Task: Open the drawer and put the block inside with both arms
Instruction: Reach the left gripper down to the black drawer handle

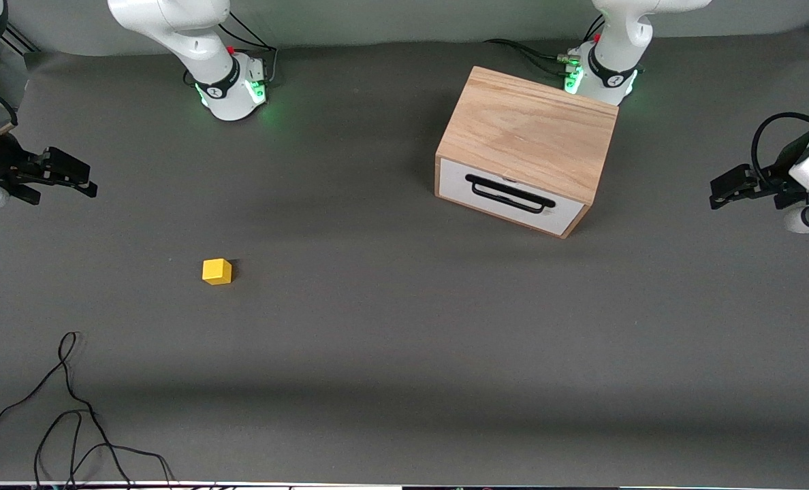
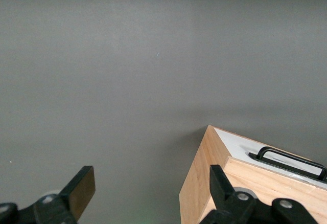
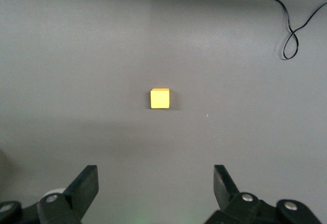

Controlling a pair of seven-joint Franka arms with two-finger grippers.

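Grey worktop (image 1: 404, 354) carries everything: I see the block (image 1: 216, 271) toward my right arm's end, below the right gripper (image 3: 156, 183), jaws released; left gripper (image 2: 150, 188), likewise released, hangs beside the shut drawer (image 1: 510, 196).

Even overhead light, soft shadows (no glare), sharp focus

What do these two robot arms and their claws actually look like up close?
Both arms are white, rounded and jointed, with dark grey bands, and green lights glow at their bases. The left gripper and the right gripper are black, each with two flat angular fingers fixed by silver screws. Black cables run to the bases, and one loops over the left wrist.
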